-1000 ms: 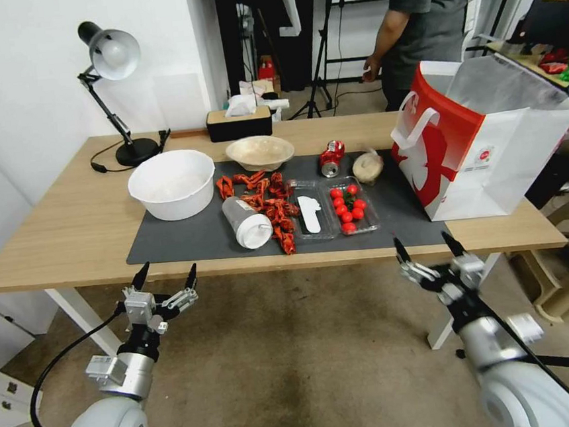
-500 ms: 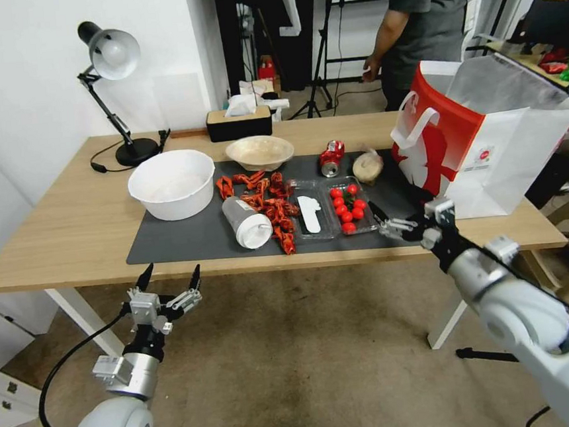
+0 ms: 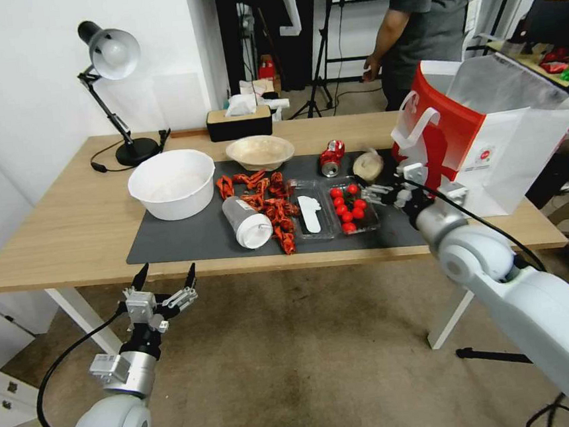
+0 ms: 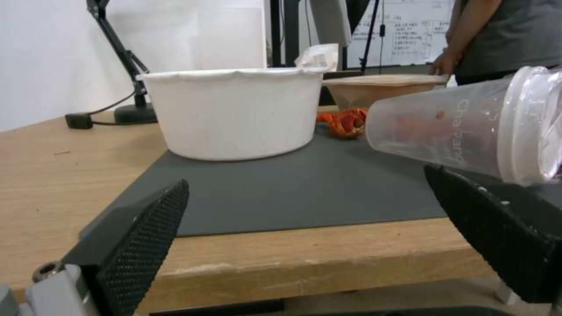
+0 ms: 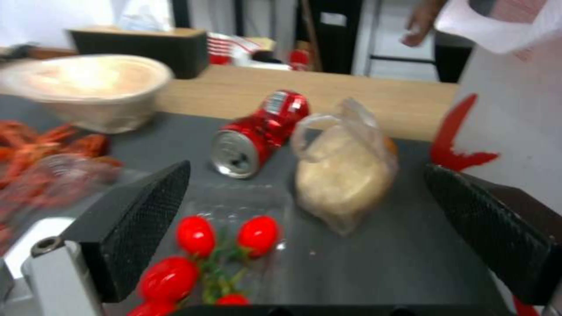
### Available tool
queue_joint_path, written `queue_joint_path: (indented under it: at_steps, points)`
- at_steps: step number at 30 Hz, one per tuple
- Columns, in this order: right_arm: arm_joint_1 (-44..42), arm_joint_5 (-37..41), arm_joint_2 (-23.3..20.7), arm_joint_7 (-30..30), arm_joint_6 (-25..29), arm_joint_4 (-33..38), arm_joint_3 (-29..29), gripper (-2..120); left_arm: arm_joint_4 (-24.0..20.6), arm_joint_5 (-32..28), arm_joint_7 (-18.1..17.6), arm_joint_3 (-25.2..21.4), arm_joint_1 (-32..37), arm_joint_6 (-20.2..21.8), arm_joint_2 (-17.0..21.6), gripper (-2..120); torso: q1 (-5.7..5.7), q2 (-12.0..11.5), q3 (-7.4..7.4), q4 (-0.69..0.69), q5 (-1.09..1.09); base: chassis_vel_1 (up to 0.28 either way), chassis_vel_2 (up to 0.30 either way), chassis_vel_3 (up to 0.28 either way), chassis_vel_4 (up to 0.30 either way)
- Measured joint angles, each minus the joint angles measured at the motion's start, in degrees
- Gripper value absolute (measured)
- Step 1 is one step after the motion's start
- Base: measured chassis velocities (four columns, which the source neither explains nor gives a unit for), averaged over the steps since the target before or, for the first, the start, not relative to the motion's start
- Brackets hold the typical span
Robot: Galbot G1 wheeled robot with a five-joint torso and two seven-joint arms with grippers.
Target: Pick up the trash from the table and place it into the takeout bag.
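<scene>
Now one red can (image 3: 332, 158), one beige lump (image 3: 367, 166), two hands spread.

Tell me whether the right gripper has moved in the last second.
Yes. The right gripper has gone from short of the light-wood table's front edge forward over the dark mat, open, toward the beige paper lump.

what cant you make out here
- Inside of the takeout bag: head view, hidden by its own walls.
- Contents of the beige paper lump: right wrist view, wrapped in film, blurred.
- Right gripper: head view, fingertips blurred near the lump.
- Clear cup: left wrist view, lid cut by the edge.
</scene>
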Motion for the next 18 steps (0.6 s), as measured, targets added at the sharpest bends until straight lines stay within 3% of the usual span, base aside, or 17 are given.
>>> queue_joint_path:
  at_steps: [9, 18]
  points:
    - [10.3, 4.8, 4.5, 14.1, -5.9, -5.6, -6.8, 100, -0.4, 0.0, 0.2, 0.0, 1.1, -0.1, 0.0, 100, 0.0, 0.0, 0.0, 0.01, 0.0, 0.0, 0.0, 0.0, 0.0]
    - [16.9, 7.5, 9.2, 24.1, -8.3, -12.2, -11.3, 100, -0.2, 0.1, 0.2, -0.1, 1.3, -0.7, -0.7, 100, 0.0, 0.0, 0.0, 0.0, 0.0, 0.0, 0.0, 0.0, 0.0]
